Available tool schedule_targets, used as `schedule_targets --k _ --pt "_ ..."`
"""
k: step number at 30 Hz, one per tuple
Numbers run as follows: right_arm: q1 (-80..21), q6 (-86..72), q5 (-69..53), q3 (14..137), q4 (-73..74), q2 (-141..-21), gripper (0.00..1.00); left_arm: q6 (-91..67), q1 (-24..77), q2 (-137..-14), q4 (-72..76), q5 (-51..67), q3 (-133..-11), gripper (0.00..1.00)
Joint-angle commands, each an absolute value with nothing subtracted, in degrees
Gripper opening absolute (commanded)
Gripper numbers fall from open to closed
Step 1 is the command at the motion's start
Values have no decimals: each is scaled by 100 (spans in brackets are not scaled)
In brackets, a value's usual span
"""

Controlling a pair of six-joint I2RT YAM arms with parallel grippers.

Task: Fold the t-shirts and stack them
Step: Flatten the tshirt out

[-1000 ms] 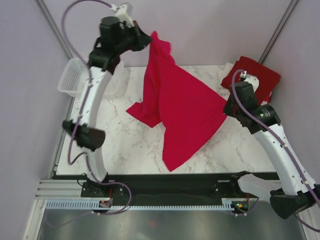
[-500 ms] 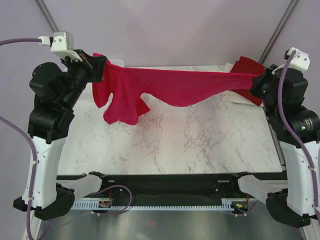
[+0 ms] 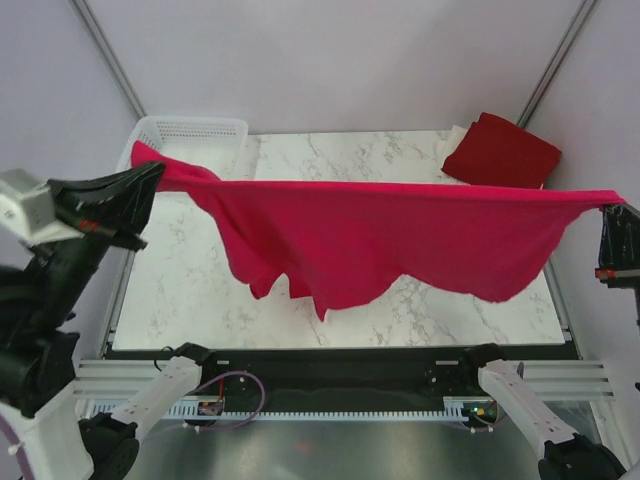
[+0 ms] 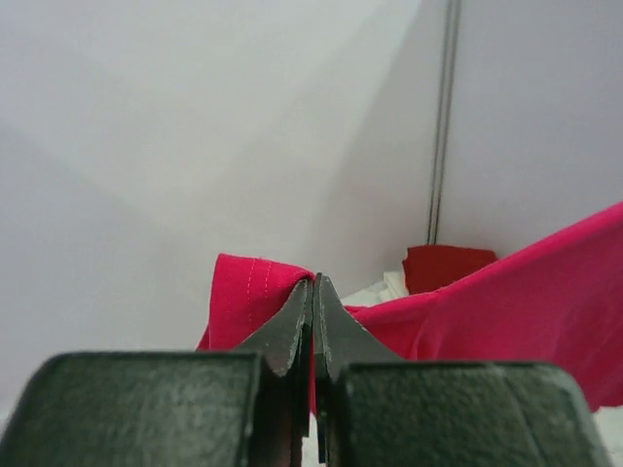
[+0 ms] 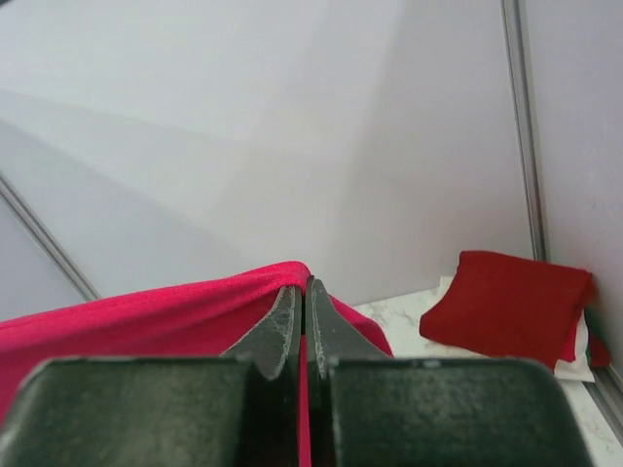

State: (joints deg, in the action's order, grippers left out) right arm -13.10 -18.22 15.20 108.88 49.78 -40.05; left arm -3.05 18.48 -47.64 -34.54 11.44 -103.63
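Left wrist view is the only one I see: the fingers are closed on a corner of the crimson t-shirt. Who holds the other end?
Observer: The right fingers are shut on the opposite corner; the crimson t-shirt hangs stretched out in a long band.
Operator: Over what does it hang?
Observer: Over the marble table, spanning nearly its whole width.
Operator: Is the basket near?
Observer: The white basket stands at the table's far left corner, just behind the shirt's left end.

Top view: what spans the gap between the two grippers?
The crimson shirt, stretched taut from left gripper to right gripper, both shut on it. Top view shows it.
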Motion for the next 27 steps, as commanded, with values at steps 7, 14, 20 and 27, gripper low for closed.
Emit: schedule_targets --k 7,14,20,27 --pt "-1520 -1433 3004 11153 4878 -4841 0 624 1108 -5200 -3032 2347 -11241 2" --pt "-1556 -1484 4165 10715 4843 -7035 0 685 1099 -7271 -3015 1670 -11215 2" --pt "-1118 -2039 4403 9879 4289 -8916 0 564 1029 -11308 -3250 1687 -12371 25" --pt "-817 -1987 3621 10802 4720 -10450 98 -808 1098 -13676 -4886 2180 -15749 100"
